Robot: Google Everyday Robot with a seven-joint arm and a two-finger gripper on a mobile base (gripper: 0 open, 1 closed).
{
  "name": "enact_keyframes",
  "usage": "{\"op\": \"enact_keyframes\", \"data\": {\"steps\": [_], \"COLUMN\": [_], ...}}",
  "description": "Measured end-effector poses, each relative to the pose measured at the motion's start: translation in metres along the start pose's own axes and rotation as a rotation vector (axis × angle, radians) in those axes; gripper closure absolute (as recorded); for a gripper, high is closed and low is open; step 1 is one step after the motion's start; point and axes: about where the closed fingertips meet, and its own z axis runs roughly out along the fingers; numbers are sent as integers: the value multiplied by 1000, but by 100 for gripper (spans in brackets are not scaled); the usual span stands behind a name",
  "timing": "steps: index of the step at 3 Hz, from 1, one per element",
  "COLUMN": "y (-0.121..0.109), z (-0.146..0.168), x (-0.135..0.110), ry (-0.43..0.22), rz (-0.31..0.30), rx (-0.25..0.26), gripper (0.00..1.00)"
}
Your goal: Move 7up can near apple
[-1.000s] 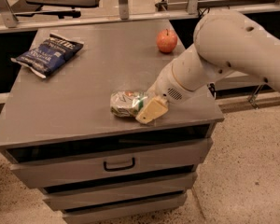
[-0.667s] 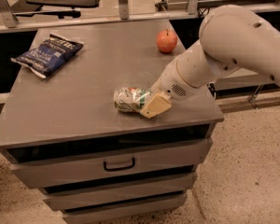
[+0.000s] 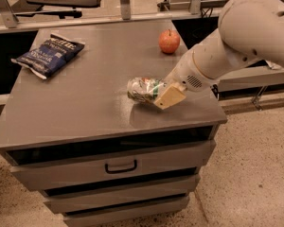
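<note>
The 7up can (image 3: 143,89), silvery with green bands, lies on its side near the front right of the grey cabinet top (image 3: 85,103). My gripper (image 3: 162,93) reaches in from the right and is shut on the can's right end. One tan finger pad (image 3: 170,97) shows in front of the can; the other finger is hidden behind it. I cannot tell whether the can rests on the top or hangs just above it. The red-orange apple (image 3: 169,41) stands upright at the back right, well beyond the can.
A dark blue chip bag (image 3: 49,55) lies at the back left of the top. The cabinet has drawers (image 3: 120,165) below its front edge. My bulky white arm (image 3: 246,37) hangs over the right edge. Chair bases and a metal rail stand behind.
My gripper has moved right and a little toward the back with the can in it, bringing the can closer to the apple. The apple and chip bag have not moved.
</note>
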Motion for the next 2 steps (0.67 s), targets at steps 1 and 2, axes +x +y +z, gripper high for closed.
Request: {"op": "enact_keyframes", "data": {"steps": [1,2], "y": [0,-3], "z": [0,-2], "x": [0,0], "ry": [0,13], "rz": [0,-16], "rx": [0,12], "gripper": [100,100]}}
